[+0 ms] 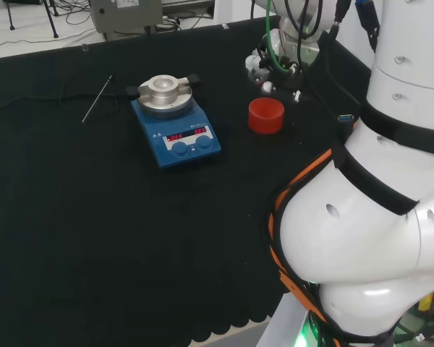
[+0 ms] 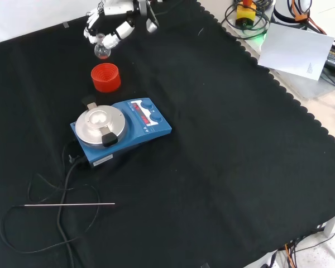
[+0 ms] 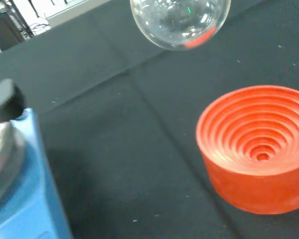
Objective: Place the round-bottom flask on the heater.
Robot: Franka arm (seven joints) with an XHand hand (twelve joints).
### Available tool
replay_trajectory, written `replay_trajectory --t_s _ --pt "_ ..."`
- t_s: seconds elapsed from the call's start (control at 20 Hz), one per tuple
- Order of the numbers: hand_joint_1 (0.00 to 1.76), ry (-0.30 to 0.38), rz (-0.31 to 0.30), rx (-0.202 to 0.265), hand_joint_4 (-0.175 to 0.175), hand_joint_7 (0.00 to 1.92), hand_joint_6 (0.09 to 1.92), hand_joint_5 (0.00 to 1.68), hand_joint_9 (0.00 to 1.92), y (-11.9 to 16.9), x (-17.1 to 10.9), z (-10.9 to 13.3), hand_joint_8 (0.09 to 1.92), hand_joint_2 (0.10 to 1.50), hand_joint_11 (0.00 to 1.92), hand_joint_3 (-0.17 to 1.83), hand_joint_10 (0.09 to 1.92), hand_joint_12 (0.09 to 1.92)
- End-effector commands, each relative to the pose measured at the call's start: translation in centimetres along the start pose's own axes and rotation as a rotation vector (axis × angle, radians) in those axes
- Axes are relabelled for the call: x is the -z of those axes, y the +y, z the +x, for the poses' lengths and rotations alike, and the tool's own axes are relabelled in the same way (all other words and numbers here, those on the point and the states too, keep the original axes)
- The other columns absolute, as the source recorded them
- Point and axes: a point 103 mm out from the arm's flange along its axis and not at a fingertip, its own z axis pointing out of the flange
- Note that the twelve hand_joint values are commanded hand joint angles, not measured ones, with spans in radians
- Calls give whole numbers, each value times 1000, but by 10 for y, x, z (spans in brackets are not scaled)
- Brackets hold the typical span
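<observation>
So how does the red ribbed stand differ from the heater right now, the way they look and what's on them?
The red ribbed stand is a small round cup with stepped rings inside, while the heater is a larger blue box with a silver round plate on top. The stand is plain; the heater has knobs and red displays on its front and a cable trailing off. Both sit on the black cloth with nothing on them: the round-bottom flask is in the hand, above the cloth.

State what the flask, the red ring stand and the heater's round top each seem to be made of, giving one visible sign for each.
Flask: clear glass, or possibly plastic; the cloth shows through it and it carries bright reflections.
Red ring stand: probably moulded plastic or rubber, matte, with stepped ribs inside.
Heater's round top: metal, with a silvery brushed sheen.
</observation>
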Motion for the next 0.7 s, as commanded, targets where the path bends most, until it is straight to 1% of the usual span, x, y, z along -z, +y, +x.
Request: replay_trajectory --t_s 0.05,0.3,0.45,0.7 --pt "1006 -21 28 43 175 554 1093 958 705 -20 11 33 560 1212 371 -175 530 1278" --pt "1008 -18 31 80 175 556 1088 962 707 -26 17 61 559 1210 375 -175 527 1274" --pt "1008 -14 36 118 175 557 1086 964 707 -29 18 82 558 1209 377 -175 526 1272" --pt "1011 -11 65 187 175 560 1075 970 709 -29 13 118 555 1206 380 -175 523 1268"
